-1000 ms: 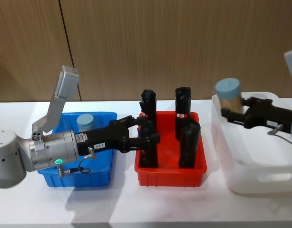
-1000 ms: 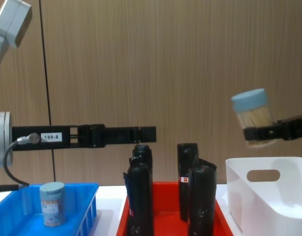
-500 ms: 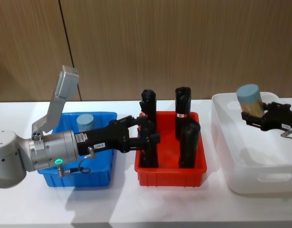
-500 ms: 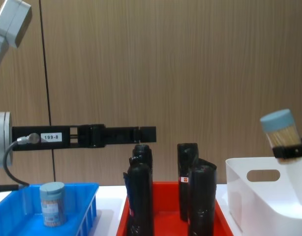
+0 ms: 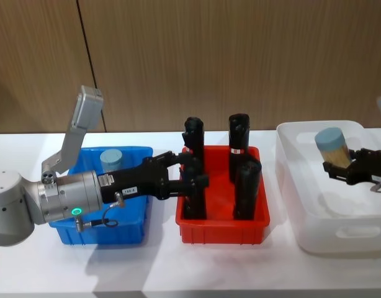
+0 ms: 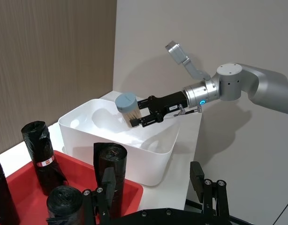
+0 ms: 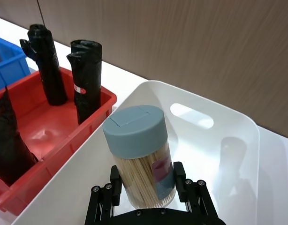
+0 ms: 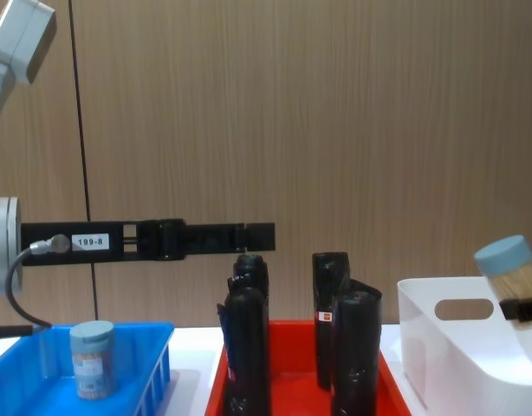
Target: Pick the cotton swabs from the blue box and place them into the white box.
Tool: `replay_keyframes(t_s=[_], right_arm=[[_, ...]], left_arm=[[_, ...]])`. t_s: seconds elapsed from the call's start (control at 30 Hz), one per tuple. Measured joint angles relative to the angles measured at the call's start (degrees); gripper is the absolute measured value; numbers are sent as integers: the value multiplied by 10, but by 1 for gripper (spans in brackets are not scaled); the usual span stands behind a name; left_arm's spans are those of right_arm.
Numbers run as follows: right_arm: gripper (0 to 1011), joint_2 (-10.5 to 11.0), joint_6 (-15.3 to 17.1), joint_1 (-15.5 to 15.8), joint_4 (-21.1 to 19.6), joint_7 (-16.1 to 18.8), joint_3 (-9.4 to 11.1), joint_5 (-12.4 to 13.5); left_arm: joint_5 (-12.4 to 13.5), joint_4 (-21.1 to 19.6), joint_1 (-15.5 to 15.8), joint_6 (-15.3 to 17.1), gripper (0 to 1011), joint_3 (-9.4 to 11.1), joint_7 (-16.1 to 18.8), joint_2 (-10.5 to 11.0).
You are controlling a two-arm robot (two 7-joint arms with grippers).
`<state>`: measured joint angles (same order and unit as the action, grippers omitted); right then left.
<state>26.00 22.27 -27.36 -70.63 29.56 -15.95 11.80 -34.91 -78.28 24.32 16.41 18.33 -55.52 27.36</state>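
My right gripper (image 5: 340, 166) is shut on a jar of cotton swabs (image 5: 332, 145) with a pale blue lid, held tilted just inside the white box (image 5: 339, 231). The right wrist view has the jar (image 7: 141, 157) between the fingers above the box's floor (image 7: 214, 154). From the chest, the jar (image 8: 511, 269) sits at the white box's rim (image 8: 439, 347). A second jar (image 5: 111, 158) stands upright in the blue box (image 5: 97, 233), also seen from the chest (image 8: 93, 358). My left gripper (image 5: 200, 181) hangs open and empty over the red bin's left edge.
A red bin (image 5: 221, 233) with several tall black cylinders (image 5: 238, 139) stands between the blue and white boxes, its rolls just under my left gripper (image 8: 257, 236). A wood-panelled wall rises behind the white table (image 5: 190, 273).
My right gripper has carried the jar rightward and down, from above the white box's near-left rim into the box. The left arm has not moved.
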Motion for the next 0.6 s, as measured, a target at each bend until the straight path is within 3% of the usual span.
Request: replay_keyframes(t_s=[0.13, 0.47, 0.6], right_arm=[[718, 0, -2, -1, 6, 4, -1, -5], [1001, 2, -10, 0, 14, 14, -2, -8], [1001, 3, -13, 1, 14, 16, -2, -6]], left_arm=[[0, 0, 0, 0, 1004, 0, 0, 0], [0, 0, 0, 0, 1004, 0, 0, 0], [0, 0, 0, 0, 1004, 0, 0, 0]])
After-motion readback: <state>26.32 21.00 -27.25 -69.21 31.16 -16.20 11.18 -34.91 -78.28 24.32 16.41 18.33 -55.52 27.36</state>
